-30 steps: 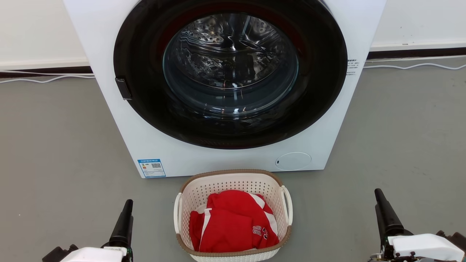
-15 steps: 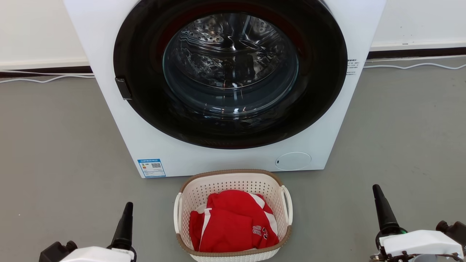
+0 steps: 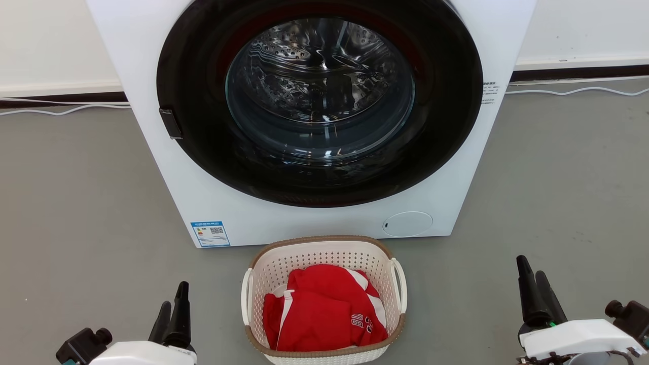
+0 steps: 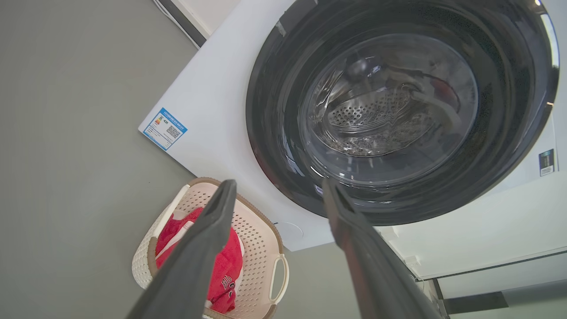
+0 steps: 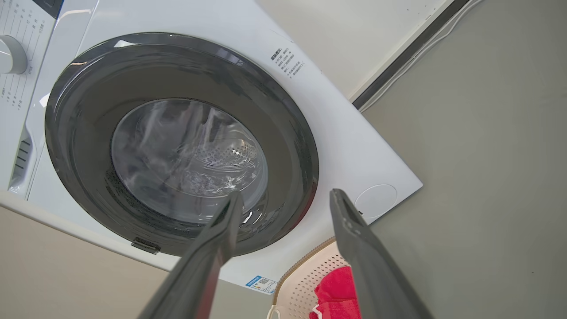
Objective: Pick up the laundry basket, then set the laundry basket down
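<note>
The laundry basket (image 3: 324,253), cream-white and perforated with a brown rim and white loop handles, stands on the grey floor just before the washing machine. A red and white garment (image 3: 324,309) lies in it. My left gripper (image 3: 174,295) hovers to the basket's left, open and holding nothing. To the basket's right is my right gripper (image 3: 531,267), open as well. Both stand well apart from the handles. In the left wrist view the open gripper (image 4: 280,182) frames the machine's door, with the basket (image 4: 261,239) lower left. The right wrist view has the gripper (image 5: 287,193) open and the basket (image 5: 305,279) at the bottom.
A white front-loading washing machine (image 3: 314,228) with a dark round door (image 3: 203,152), shut, stands close behind the basket. A white cable (image 3: 573,92) runs along the wall's base. Grey floor (image 3: 76,203) spreads on both sides.
Both grippers have turned at the wrist, so two fingers of each now show side by side instead of one. The right one has risen slightly. The basket has not moved.
</note>
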You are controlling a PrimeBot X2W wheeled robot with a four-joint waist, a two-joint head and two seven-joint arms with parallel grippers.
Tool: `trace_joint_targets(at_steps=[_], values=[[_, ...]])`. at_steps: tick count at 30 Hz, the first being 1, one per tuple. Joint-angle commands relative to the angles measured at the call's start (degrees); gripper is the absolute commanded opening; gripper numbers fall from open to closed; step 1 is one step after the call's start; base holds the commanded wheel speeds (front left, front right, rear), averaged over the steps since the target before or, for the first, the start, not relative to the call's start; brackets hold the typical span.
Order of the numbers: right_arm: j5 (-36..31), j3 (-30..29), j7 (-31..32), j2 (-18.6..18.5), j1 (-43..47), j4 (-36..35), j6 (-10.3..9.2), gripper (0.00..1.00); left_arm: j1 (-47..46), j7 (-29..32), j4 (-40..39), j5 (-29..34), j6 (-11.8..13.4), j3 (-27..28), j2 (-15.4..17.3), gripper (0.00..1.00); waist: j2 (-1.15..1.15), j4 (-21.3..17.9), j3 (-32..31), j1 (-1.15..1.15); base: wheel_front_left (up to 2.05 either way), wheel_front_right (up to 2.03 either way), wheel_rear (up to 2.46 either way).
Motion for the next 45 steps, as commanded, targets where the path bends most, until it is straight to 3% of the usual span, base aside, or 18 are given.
trace_joint_targets(at_steps=[1, 45], values=[[-2.05, 0.68, -0.92, -0.79, -0.45, -2.09, 0.24, 1.00, -0.59, -0.68, -1.85, 1.82, 0.55, 0.58, 0.50, 1.00, 0.00, -0.01, -0.01, 0.00, 0.00, 0.00, 0.00], [-35.47, 2.18, -8.47, -0.95, 0.74, -3.39, 0.40, 1.00, 1.71, -8.25, -4.62, 34.15, 3.72, 0.89, 0.86, 1.00, 0.00, -0.34, 0.24, 0.00, 0.00, 0.00, 0.00]])
